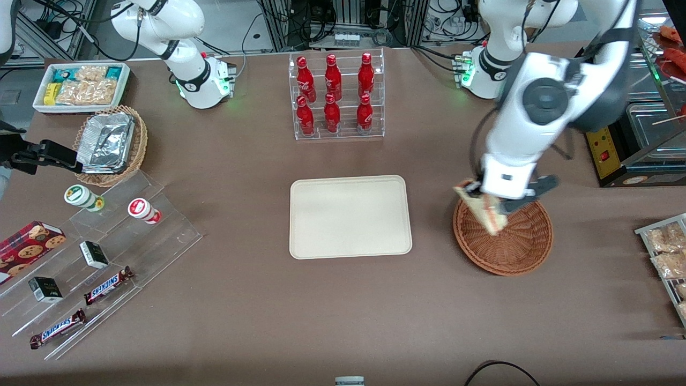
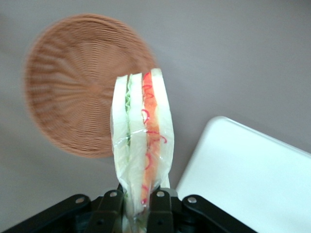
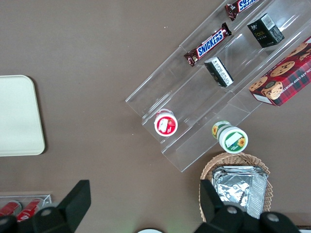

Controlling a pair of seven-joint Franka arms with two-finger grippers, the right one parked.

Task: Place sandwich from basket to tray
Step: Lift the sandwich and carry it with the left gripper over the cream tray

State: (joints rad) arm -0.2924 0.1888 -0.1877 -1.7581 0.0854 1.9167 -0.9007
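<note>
Nearest the front camera, toward the parked arm's end of the table, two Snickers bars [image 1: 57, 328] in glossy brown wrappers lie on a clear stepped plastic stand [image 1: 123, 252], with small dark boxes and two round-lidded cups on its steps. A red cookie box [image 1: 27, 244] sits at the stand's edge.

The tray [image 1: 350, 216] lies flat near the table's middle: smooth cream plastic, rectangular with rounded corners and a low rim, nothing on it. Toward the working arm's end sits the basket [image 1: 509, 244], round, shallow and tightly woven from reddish-brown wicker, also with nothing lying in it.

The sandwich [image 2: 142, 141] is held in the air above the basket's rim on the side nearest the tray. It is a wedge of pale bread in clear crinkled film (red, orange and green layers show along the cut edge). The gripper [image 2: 137, 203] is clamped on its narrow end, its black fingers [image 2: 112, 209] pressing either side. The white left arm [image 1: 541, 112] reaches down from above, its wrist tilted over the basket.

Farther from the camera, a clear tiered rack [image 1: 337, 96] holds six red bottles in two rows. Toward the parked arm's end, a lighter tan wicker basket [image 1: 138, 150] holds crumpled silver foil trays, and a white bin [image 1: 80, 86] farther still holds snack packets.
</note>
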